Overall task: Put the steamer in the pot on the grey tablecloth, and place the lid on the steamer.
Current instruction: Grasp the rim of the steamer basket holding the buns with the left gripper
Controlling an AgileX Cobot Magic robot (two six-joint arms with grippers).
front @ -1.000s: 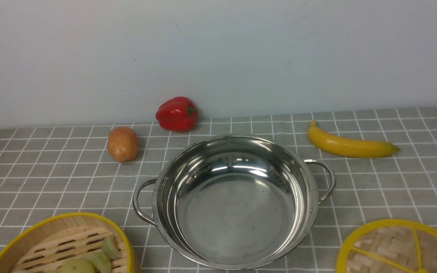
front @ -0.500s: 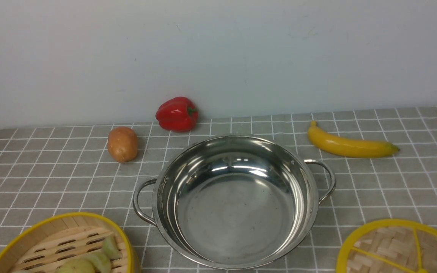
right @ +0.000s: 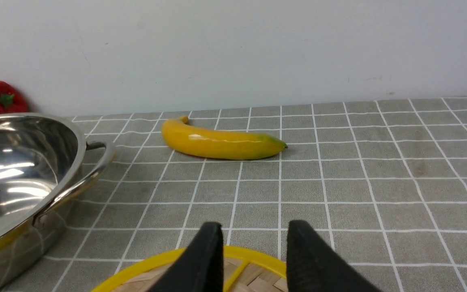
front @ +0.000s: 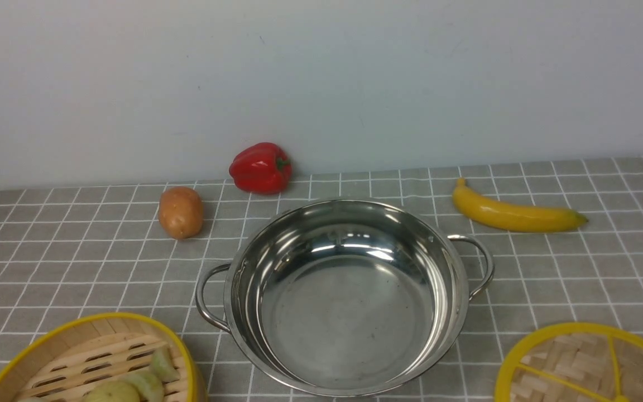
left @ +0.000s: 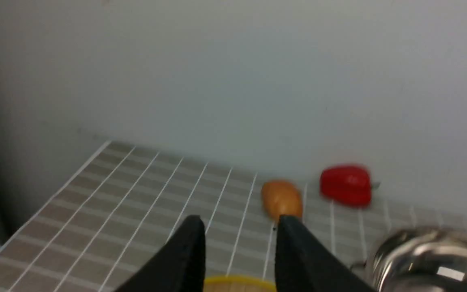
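Left hand (left: 239,221) and right hand (right: 254,225) gape empty; steamer (front: 91,319), lid (front: 578,363) cut off

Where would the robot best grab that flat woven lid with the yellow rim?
Probably by its thick yellow rim, coming from straight above and straddling it. The lid lies flat on the grey tablecloth, so a sideways approach finds little to pinch. The right claw is open on the near side of the lid, so it looks best placed.
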